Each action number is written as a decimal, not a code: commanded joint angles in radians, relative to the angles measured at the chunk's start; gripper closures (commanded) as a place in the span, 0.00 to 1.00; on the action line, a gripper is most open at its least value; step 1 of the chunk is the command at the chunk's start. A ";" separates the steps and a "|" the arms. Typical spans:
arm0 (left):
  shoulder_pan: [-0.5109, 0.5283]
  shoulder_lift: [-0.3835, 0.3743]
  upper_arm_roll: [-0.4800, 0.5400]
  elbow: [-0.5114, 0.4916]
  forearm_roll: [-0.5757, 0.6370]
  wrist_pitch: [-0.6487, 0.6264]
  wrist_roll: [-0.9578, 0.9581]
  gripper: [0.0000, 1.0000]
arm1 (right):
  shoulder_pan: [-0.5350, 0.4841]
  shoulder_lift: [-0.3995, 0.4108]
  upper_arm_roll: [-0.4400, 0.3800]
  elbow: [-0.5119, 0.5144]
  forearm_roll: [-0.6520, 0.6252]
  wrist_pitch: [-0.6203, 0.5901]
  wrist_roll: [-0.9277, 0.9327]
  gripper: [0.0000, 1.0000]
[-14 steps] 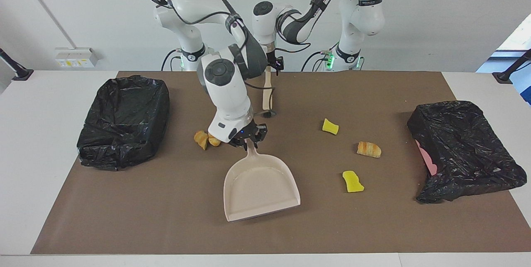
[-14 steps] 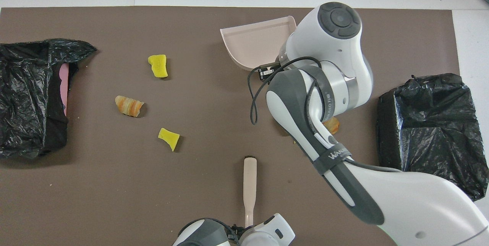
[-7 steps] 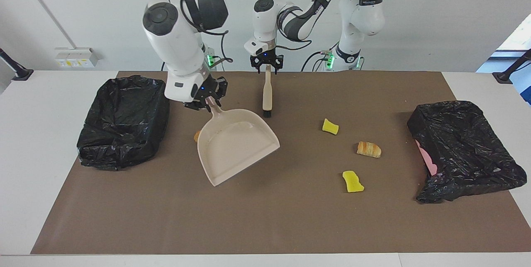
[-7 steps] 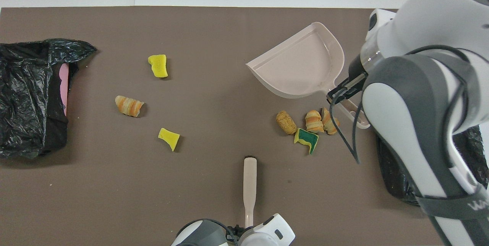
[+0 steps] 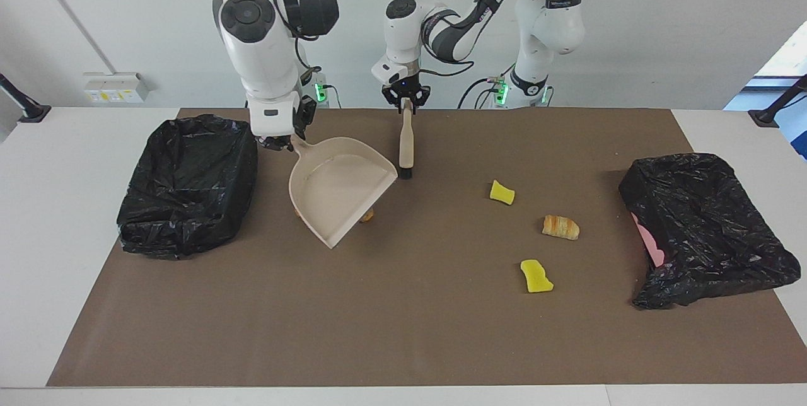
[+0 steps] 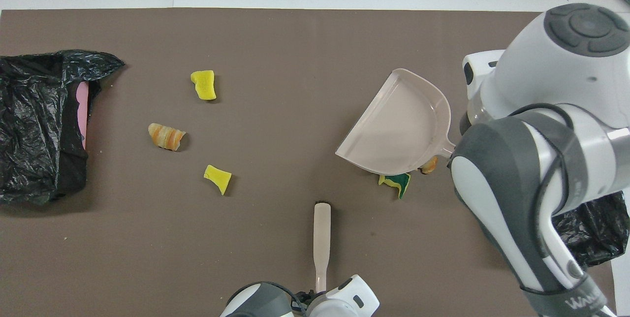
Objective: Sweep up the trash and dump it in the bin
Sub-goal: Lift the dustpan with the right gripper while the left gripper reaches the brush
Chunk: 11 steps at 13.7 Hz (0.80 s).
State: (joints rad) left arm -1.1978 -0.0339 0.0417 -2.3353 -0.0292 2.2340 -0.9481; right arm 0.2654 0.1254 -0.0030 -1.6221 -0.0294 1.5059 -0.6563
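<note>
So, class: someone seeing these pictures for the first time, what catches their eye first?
The beige dustpan, held tilted by the right tool beside the black-lined bin at the right arm's end. Then the bright yellow sponge chunks and a bread piece scattered toward the other bin.

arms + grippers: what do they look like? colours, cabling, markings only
Both arms have glossy white shells with dark grey joint sections and round grey caps; black cables loop outside. The right gripper and left gripper are black. Green lights glow at both bases. Grey lettering marks the right forearm in the overhead view.
</note>
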 commanded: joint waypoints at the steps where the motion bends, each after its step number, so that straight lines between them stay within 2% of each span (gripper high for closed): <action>1: 0.001 -0.015 0.003 -0.003 -0.006 -0.037 -0.006 0.80 | -0.009 -0.038 0.005 -0.059 -0.021 0.042 -0.065 1.00; 2: 0.001 -0.015 0.004 -0.001 -0.008 -0.042 -0.009 0.94 | -0.009 -0.036 0.005 -0.065 -0.021 0.046 -0.063 1.00; 3: 0.004 -0.017 0.007 0.002 -0.008 -0.047 -0.008 1.00 | -0.008 -0.039 0.005 -0.079 -0.021 0.059 -0.063 1.00; 6: 0.049 -0.032 0.012 0.045 -0.006 -0.121 0.002 1.00 | -0.006 -0.046 0.006 -0.094 -0.021 0.077 -0.063 1.00; 8: 0.127 -0.032 0.012 0.102 -0.005 -0.200 0.014 1.00 | 0.009 -0.046 0.011 -0.126 -0.021 0.098 -0.063 1.00; 11: 0.220 -0.020 0.014 0.120 0.006 -0.218 0.083 1.00 | 0.043 -0.049 0.011 -0.183 -0.023 0.148 -0.054 1.00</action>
State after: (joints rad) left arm -1.0393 -0.0525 0.0629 -2.2306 -0.0277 2.0489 -0.8982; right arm 0.2963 0.1146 0.0014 -1.7316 -0.0323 1.5981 -0.6932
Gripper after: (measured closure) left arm 0.740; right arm 0.683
